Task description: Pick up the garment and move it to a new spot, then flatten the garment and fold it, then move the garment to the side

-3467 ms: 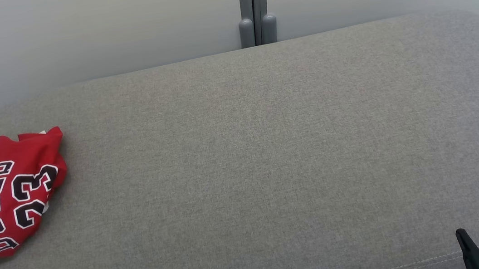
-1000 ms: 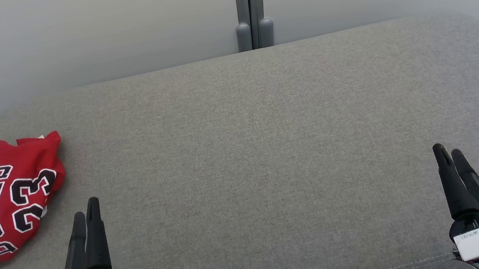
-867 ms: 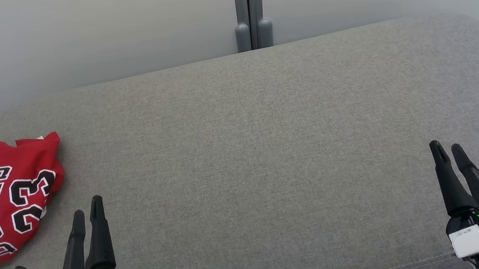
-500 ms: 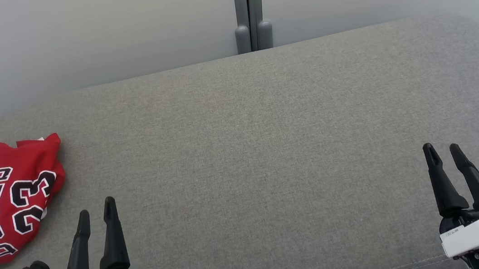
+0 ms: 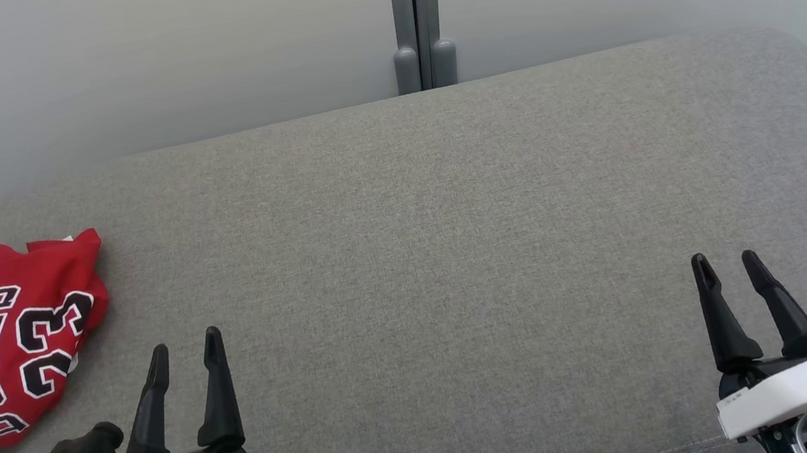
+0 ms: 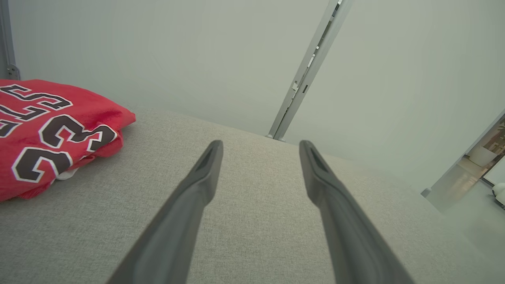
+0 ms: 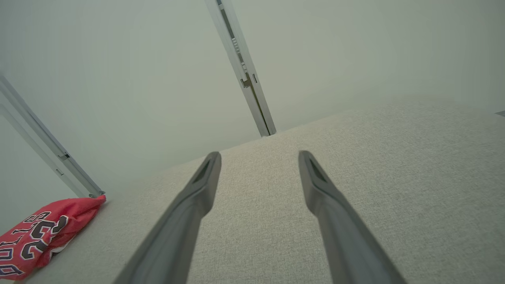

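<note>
The garment (image 5: 6, 341) is a red jersey with black and white lettering, lying bunched at the far left of the grey cushioned surface (image 5: 436, 238). It also lies at the left of the left wrist view (image 6: 47, 126) and low left in the right wrist view (image 7: 43, 234). My left gripper (image 5: 185, 348) stands open near the front edge, to the right of the garment and apart from it, nothing between its fingers (image 6: 205, 173). My right gripper (image 5: 724, 266) is open at the lower right, far from the garment, also empty.
A pale wall runs behind the surface, with a grey vertical post (image 5: 417, 21) at its middle. The surface's rounded edges fall away at the left and right. A doorway opening (image 6: 477, 157) lies at the right of the left wrist view.
Both grippers have come further up into the head view and spread their fingers apart. The left one drifted right, the right one left. The garment lies as before.
</note>
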Controlling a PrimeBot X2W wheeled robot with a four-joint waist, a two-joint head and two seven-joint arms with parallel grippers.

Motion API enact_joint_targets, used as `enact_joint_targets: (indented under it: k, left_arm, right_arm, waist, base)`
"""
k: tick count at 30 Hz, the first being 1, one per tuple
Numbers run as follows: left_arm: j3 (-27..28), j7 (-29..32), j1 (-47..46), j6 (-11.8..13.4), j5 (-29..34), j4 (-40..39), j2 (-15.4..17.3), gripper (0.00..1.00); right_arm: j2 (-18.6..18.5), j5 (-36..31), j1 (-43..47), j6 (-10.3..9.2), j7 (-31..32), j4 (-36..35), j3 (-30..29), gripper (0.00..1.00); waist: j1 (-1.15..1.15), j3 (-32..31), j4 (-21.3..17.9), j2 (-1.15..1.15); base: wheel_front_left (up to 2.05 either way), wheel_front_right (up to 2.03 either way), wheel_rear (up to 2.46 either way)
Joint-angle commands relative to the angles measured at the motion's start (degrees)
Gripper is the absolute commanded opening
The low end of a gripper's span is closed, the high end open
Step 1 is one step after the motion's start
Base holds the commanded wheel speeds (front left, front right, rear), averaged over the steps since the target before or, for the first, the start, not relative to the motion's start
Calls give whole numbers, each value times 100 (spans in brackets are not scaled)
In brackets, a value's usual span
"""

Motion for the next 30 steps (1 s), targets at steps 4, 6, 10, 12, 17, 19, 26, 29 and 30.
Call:
enact_joint_targets:
  k: [4, 6, 10, 12, 17, 19, 26, 29, 30]
  left_arm:
    - [-72, -113, -175, 109, 355, 87, 21, 100]
    - [-104, -157, -200, 131, 467, 131, 13, 100]
    - [-146, -222, -246, 183, 677, 228, 8, 100]
    - [-161, -259, -269, 208, 790, 279, 12, 100]
    - [-188, -346, -313, 289, 1043, 393, 20, 100]
    - [-213, -373, -354, 303, 1145, 435, 27, 100]
    - [-295, -465, -436, 316, 1405, 616, 37, 100]
    - [-337, -510, -505, 326, 1530, 757, 35, 100]
    - [-345, -530, -522, 329, 1552, 820, 33, 100]
  right_arm:
    - [-66, -312, -199, 2, -87, 75, 98, 100]
    - [-80, -417, -229, 2, -110, 134, 148, 100]
    - [-132, -615, -324, 2, -149, 248, 253, 100]
    - [-144, -712, -360, 2, -174, 319, 293, 100]
    - [-143, -903, -490, 2, -223, 438, 349, 100]
    - [-144, -964, -530, 2, -234, 509, 319, 100]
    - [-82, -1186, -606, 3, -287, 735, 211, 100]
    - [-59, -1317, -630, 3, -325, 849, 174, 100]
    - [-58, -1359, -646, 3, -330, 882, 178, 100]
  waist:
    - [0, -2, 3, 0]
    - [0, -5, 7, 0]
    - [0, -14, 25, 0]
    - [0, -18, 34, 0]
    - [0, -27, 58, 0]
    - [0, -28, 74, 0]
    - [0, -36, 107, 0]
    - [0, -42, 122, 0]
    - [0, -44, 122, 0]
  base:
    - [0, 0, 0]
    - [0, 0, 0]
    - [0, 0, 0]
    - [0, 0, 0]
    - [0, 0, 0]
    - [0, 0, 0]
    - [0, 0, 0]
    - [0, 0, 0]
    - [0, 0, 0]
